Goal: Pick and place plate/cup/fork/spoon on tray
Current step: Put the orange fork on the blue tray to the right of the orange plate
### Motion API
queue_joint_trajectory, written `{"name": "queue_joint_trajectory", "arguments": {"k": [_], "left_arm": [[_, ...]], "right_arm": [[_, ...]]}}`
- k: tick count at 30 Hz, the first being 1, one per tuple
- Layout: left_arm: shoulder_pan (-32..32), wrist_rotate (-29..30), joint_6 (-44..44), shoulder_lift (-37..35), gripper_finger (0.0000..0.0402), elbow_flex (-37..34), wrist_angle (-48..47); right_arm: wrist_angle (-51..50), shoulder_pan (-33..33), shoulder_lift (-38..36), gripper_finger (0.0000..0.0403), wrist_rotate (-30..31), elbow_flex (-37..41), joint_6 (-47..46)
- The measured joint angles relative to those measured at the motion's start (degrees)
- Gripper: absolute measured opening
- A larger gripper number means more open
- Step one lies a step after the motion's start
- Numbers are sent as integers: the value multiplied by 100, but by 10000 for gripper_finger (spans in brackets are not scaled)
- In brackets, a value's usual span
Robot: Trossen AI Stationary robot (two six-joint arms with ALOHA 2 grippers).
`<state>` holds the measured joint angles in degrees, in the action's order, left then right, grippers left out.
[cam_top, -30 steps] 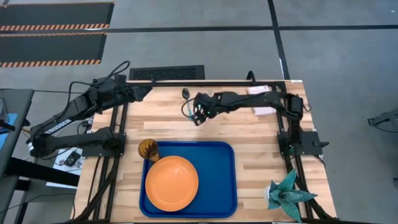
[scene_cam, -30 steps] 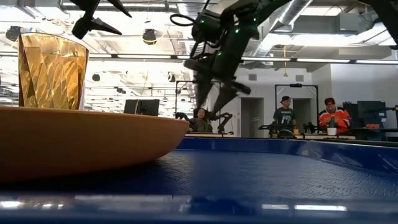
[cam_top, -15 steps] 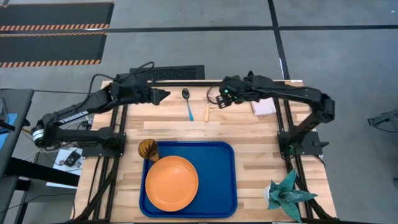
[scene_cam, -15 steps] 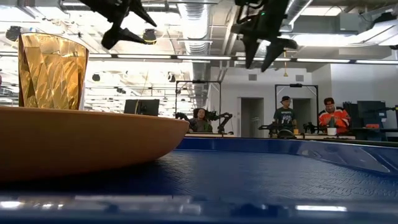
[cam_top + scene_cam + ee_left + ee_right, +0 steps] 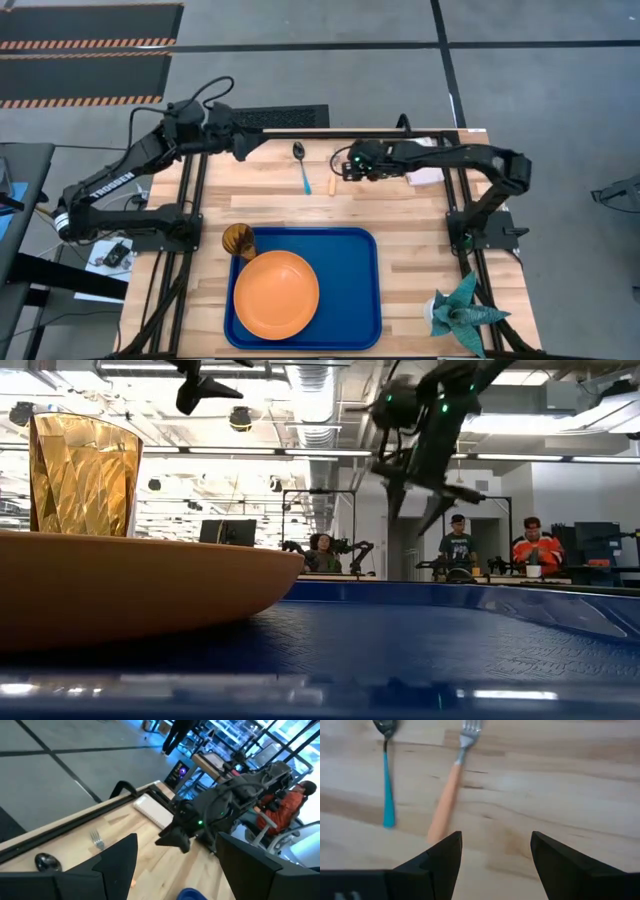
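Observation:
The orange plate (image 5: 276, 294) lies in the blue tray (image 5: 350, 290), at its left side. The amber cup (image 5: 238, 241) stands at the tray's far left corner. The blue-handled spoon (image 5: 302, 168) and the orange-handled fork (image 5: 333, 182) lie side by side on the wood near the far edge. My right gripper (image 5: 345, 165) is open above the table just right of the fork; its wrist view shows the fork (image 5: 451, 790) and the spoon (image 5: 386, 780) ahead of the fingers. My left gripper (image 5: 245, 148) is open and empty in the air, left of the spoon.
A pinkish-white block (image 5: 425, 170) lies at the far right, partly under my right arm. A potted plant (image 5: 460, 312) stands at the near right corner. Bare wood lies between the cutlery and the tray. People stand in the room behind the table (image 5: 528, 548).
My right gripper has risen from over the cutlery, gone toward the table's right edge and come down again just right of the fork. My left gripper has reached toward the spoon and drawn back left. The spoon and fork lie uncovered and have not moved.

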<state>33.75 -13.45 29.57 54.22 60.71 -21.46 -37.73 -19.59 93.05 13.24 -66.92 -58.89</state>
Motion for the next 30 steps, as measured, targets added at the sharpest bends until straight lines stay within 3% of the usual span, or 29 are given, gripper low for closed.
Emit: {"name": "queue_joint_trajectory", "arguments": {"k": [9, 16, 23, 30], "left_arm": [[260, -141, -3, -80, 270, 0, -258], [421, -210, -179, -321, 270, 0, -569], [462, -195, -218, -473, 270, 0, -637], [462, -203, -240, -479, 270, 0, -856]], "right_arm": [[1099, 159, 1225, 271, -408, 1, -535], [1771, 208, 1511, 271, -436, -28, -1010], [1578, 174, 1988, 272, -408, -778, -612], [414, 135, 2510, 272, -179, -1796, -214]]}}
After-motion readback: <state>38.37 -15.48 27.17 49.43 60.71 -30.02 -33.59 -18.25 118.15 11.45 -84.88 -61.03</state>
